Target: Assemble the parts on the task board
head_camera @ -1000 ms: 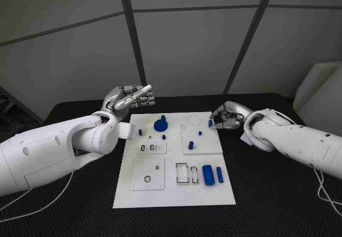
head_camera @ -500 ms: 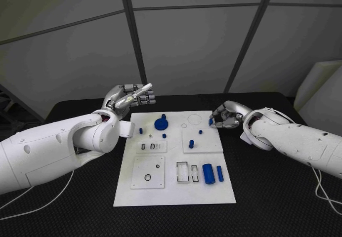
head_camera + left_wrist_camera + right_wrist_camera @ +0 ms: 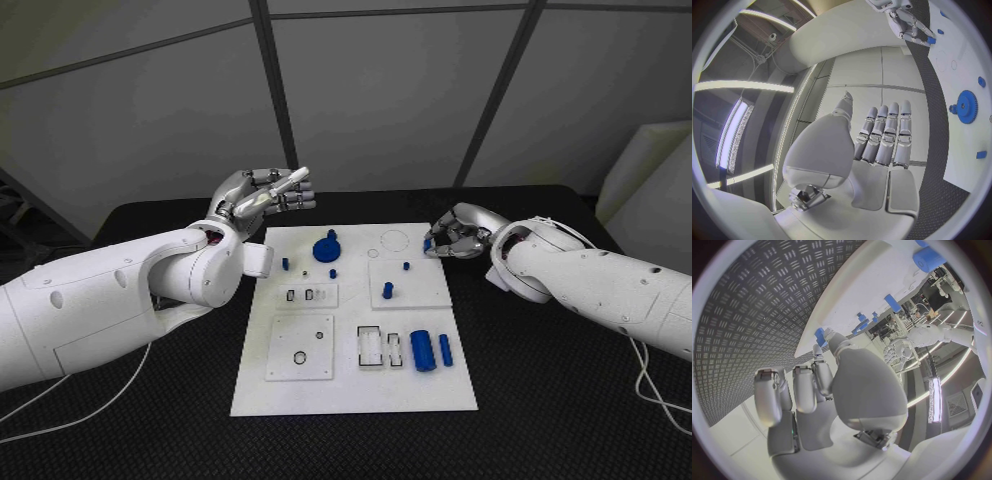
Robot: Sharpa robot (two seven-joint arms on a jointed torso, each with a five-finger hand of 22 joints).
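Maybe halfway: gear [image 3: 327, 248] and a few pegs seated upper-middle on the task board [image 3: 353, 398], two cylinders [image 3: 423, 351] loose lower right. Right hand [image 3: 453, 236] pinching a small blue part [image 3: 820, 336] at the board's top-right corner, clearest from the right wrist. Left hand [image 3: 264, 199] upper left, fingers apart, holding nothing

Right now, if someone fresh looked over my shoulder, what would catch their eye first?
The white task board lying mid-table, dotted with blue parts, most boldly the blue gear near its far end. Next, the right hand at the board's far right corner, pinching a small blue part. The left hand hangs raised beyond the board's far left corner, holding nothing.
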